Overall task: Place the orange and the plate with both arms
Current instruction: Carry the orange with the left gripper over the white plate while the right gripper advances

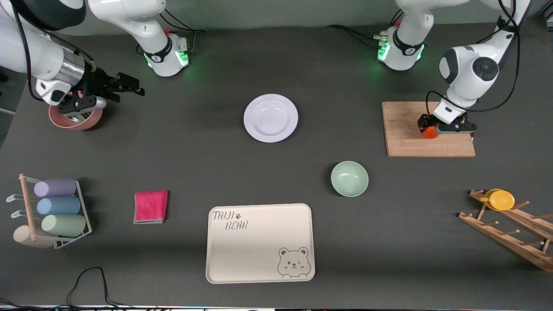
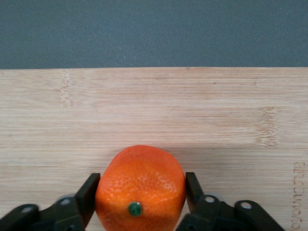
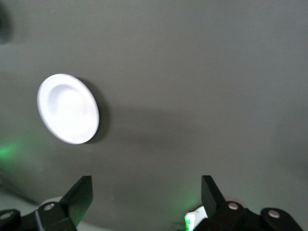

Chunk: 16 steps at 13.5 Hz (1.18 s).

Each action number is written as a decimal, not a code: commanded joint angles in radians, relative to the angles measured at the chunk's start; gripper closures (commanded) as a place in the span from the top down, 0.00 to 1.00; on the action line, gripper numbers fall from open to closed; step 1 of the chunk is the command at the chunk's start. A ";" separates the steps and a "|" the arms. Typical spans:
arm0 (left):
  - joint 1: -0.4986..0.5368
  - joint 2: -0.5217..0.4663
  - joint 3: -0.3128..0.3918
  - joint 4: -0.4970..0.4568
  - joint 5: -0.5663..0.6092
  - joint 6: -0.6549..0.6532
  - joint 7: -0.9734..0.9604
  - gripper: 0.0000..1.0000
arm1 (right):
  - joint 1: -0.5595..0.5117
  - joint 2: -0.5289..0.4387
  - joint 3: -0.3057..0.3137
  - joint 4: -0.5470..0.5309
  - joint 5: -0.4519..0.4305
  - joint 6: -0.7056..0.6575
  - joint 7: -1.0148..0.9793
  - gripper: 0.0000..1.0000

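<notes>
The orange (image 1: 429, 132) is on or just over the wooden cutting board (image 1: 406, 138) at the left arm's end of the table. My left gripper (image 1: 430, 128) is closing on it. In the left wrist view the orange (image 2: 140, 185) fills the gap in the left gripper (image 2: 140, 197), and both black fingers (image 2: 88, 197) are close to its sides. I cannot tell whether it still touches the board. The white plate (image 1: 271, 118) lies alone at the table's middle, also in the right wrist view (image 3: 68, 109). My right gripper (image 1: 128, 85) is open and empty in the air by a pink bowl (image 1: 77, 122); it shows in its own view too (image 3: 147, 195).
A mint-green bowl (image 1: 349, 178) and a cream bear tray (image 1: 259, 244) lie nearer the front camera than the plate. A pink cloth (image 1: 150, 207) and a cup rack (image 1: 56, 211) are toward the right arm's end. A wooden rack with a yellow mug (image 1: 501, 199) is toward the left arm's end.
</notes>
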 commanded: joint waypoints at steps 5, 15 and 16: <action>-0.025 -0.269 -0.010 0.016 -0.062 -0.348 0.228 0.00 | 0.005 0.002 -0.081 -0.330 0.344 0.205 -0.368 1.00; -0.428 -0.220 -0.212 0.521 -0.268 -0.895 -0.574 0.00 | 0.006 0.440 -0.097 -0.439 0.929 0.237 -1.117 1.00; -0.466 -0.169 -0.256 0.581 -0.268 -0.897 -0.714 0.00 | 0.005 0.480 -0.097 -0.439 0.957 0.233 -1.159 1.00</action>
